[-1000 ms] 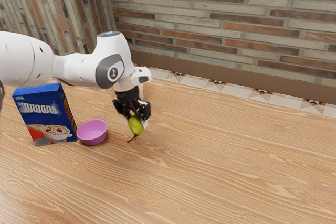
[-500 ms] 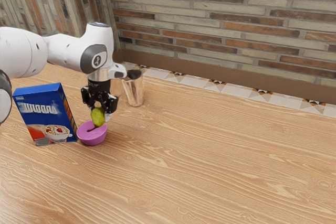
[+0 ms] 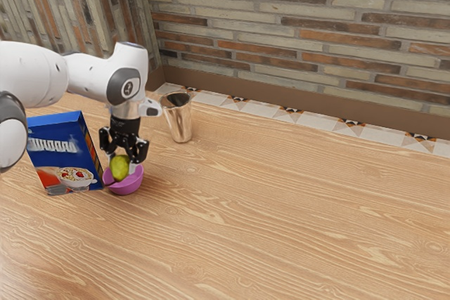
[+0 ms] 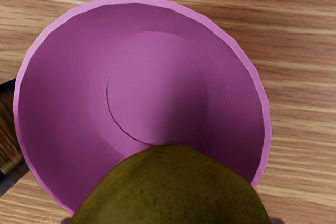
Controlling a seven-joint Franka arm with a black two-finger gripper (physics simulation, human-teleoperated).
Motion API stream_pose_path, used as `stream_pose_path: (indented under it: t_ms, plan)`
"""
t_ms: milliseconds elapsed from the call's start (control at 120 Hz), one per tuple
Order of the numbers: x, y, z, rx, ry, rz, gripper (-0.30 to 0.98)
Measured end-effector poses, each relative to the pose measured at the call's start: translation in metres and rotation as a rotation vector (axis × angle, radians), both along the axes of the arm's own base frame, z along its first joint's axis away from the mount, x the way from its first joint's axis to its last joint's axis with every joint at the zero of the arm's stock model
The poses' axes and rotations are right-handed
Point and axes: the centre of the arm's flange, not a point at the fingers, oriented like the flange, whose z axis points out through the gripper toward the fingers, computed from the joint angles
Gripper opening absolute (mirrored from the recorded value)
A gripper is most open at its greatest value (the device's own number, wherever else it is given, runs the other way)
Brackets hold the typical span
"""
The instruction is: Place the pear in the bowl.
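The fingers (image 3: 133, 166) are closed on the pear (image 3: 120, 167), one on each side of it, and point down over the bowl (image 3: 128, 187). The pear hangs between the fingertips at the bowl's mouth, with its lower part overlapping the near rim in the exterior view. Whether it touches the inside of the bowl cannot be told. In the wrist view, the pear's speckled, rounded side covers part of the pink rim, and most of the bowl's round floor is in plain sight beyond it.

The bowl stands upright on the worktop (image 3: 281, 216), directly below the fingers. Just beside it, on the exterior view's left of the fingers, a blue cereal box (image 3: 62, 149) stands upright with a picture of a filled dish on its front. A shiny metal cup (image 3: 179, 121) stands upright behind the fingers, toward the exterior view's right and apart from them. The white arm (image 3: 95, 75) reaches in above the box, and a brick wall (image 3: 302, 26) rises well behind the fingers.
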Motion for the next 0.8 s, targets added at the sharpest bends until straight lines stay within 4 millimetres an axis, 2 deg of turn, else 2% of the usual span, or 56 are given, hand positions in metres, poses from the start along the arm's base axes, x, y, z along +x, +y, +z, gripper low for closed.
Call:
stream_pose_path:
  t_ms: [233, 283, 492, 692, 800]
  plan:
    - [0.001, 0.001, -0.005, -0.008, 0.017, -0.006, 0.57]
    - [0.001, -0.001, 0.001, -0.010, 0.012, -0.011, 0.60]
    - [-0.007, -0.042, 0.098, -0.043, -0.102, -0.088, 0.65]
    - [-0.019, -0.126, 0.195, -0.105, -0.244, -0.329, 0.67]
    - [-0.022, -0.166, 0.238, -0.129, -0.312, -0.487, 0.68]
